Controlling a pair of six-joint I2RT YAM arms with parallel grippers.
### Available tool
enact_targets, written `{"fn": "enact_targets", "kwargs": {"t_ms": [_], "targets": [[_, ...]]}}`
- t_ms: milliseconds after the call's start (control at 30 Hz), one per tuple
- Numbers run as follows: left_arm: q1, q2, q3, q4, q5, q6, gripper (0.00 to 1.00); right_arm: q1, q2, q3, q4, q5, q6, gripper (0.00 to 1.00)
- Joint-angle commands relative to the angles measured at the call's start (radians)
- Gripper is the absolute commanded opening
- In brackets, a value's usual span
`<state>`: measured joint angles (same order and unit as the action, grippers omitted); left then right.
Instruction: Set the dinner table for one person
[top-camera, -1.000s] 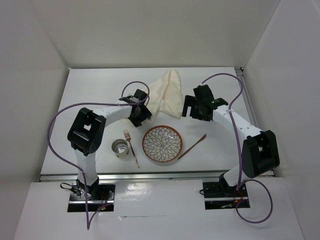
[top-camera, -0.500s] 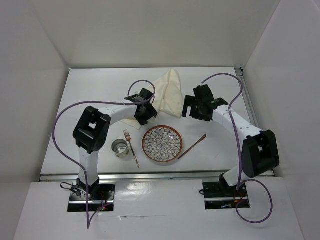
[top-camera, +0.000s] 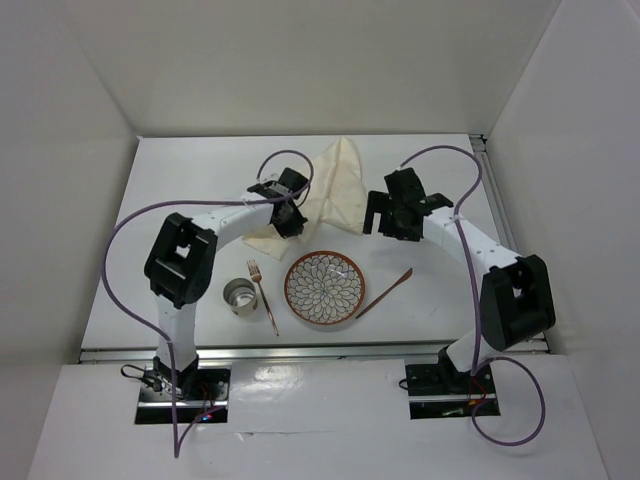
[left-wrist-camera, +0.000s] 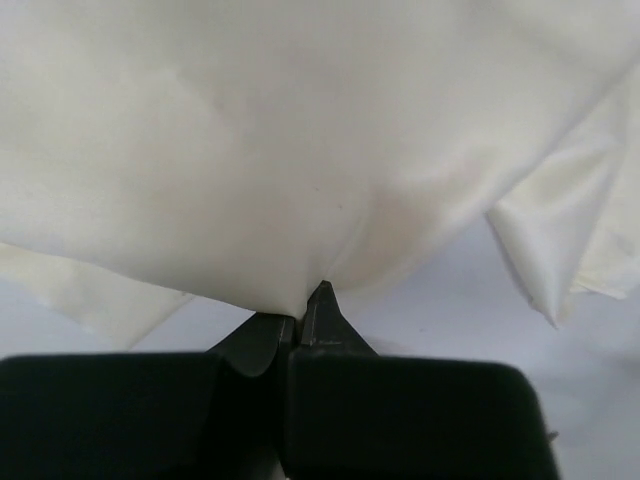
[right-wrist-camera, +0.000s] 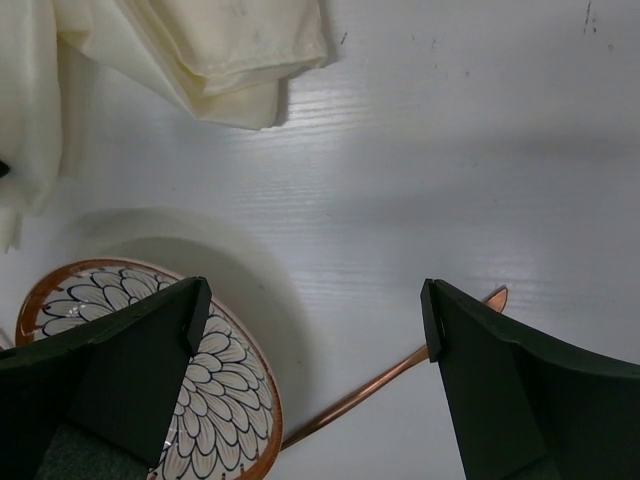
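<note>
Fills the enclosure floor in the overhead view as the dinner table (top-camera: 180, 190), white and flat, long axis running left to right, with silver rails (top-camera: 300, 350) along the near and right edges. Carries a cream cloth (top-camera: 338, 185) bunched at far centre, pinched at its near-left edge by the left gripper (left-wrist-camera: 300, 305), jaws clamped on the fabric. Nearer the arms, in a row: small metal cup (top-camera: 239, 297), fork (top-camera: 263, 295), patterned plate (top-camera: 324, 289), copper utensil (top-camera: 385, 293). Above the table beyond the plate, spread wide and holding nothing, the right gripper (right-wrist-camera: 315, 300).

Bare dinner table (top-camera: 180, 180) far left and right; cloth (top-camera: 340, 185), plate (top-camera: 325, 289), cup (top-camera: 239, 297) mid-table
</note>
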<state>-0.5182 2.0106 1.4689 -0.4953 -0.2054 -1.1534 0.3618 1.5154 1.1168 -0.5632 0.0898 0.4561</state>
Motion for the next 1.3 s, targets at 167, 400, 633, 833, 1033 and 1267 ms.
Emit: {"fn": "enact_targets", "kwargs": {"t_ms": [167, 400, 633, 833, 1033, 1267], "targets": [[0.073, -0.173, 0.299, -0.114, -0.013, 0.274, 0.00, -0.030, 0.191, 0.298, 0.005, -0.097, -0.019, 1.00], [0.101, -0.164, 0.419, -0.149, 0.031, 0.360, 0.00, -0.063, 0.441, 0.586, 0.037, -0.252, 0.101, 0.98], [0.119, -0.187, 0.387, -0.138, 0.095, 0.380, 0.00, -0.104, 0.713, 0.882, 0.080, -0.384, 0.237, 0.92], [0.119, -0.207, 0.341, -0.127, 0.116, 0.389, 0.00, -0.124, 0.847, 0.973, 0.218, -0.528, 0.389, 0.92], [0.119, -0.227, 0.307, -0.118, 0.116, 0.399, 0.00, -0.133, 0.929, 0.972, 0.365, -0.599, 0.521, 0.88], [0.129, -0.268, 0.307, -0.118, 0.097, 0.429, 0.00, -0.103, 1.095, 1.184, 0.339, -0.628, 0.553, 0.80]]}}
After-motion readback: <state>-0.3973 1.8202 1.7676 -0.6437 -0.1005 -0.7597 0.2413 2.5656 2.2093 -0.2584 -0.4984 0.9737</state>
